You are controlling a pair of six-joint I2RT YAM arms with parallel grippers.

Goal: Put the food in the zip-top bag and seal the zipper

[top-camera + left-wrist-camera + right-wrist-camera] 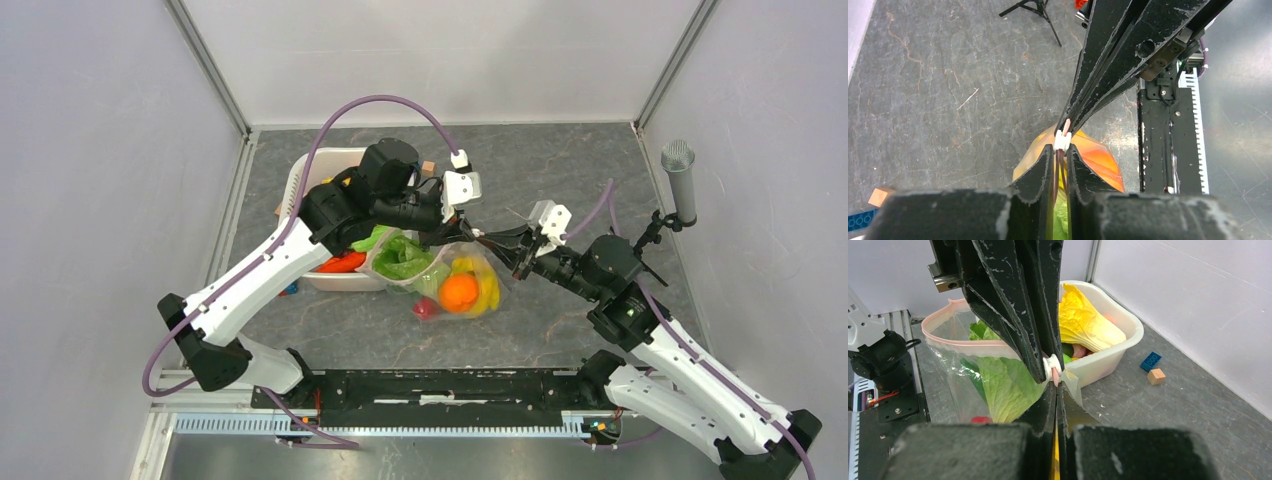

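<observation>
Left gripper [1060, 151]: is pinching the zipper [960, 344] just beside its white slider [1062, 141], fingers pressed nearly together with the pink strip running between them.
Right gripper [1068, 125]: is clamping the zipper's end tip on the far side of the slider, jaws pressed tight.
Zip-top bag [432, 268]: is being held up by its top edge between the two grippers, just beside the white tub [1108, 357]. A green cabbage leaf [1003, 385] and an orange [459, 291] are sitting inside.
Mouth: is gaping in a wide pink loop, not yet sealed.
Step in hand: probably drawing the slider along the strip.
Doing it well: keeping the right grip anchored and the strip taut, and pulling straight along the edge so the leaf is not catching in the track.
</observation>
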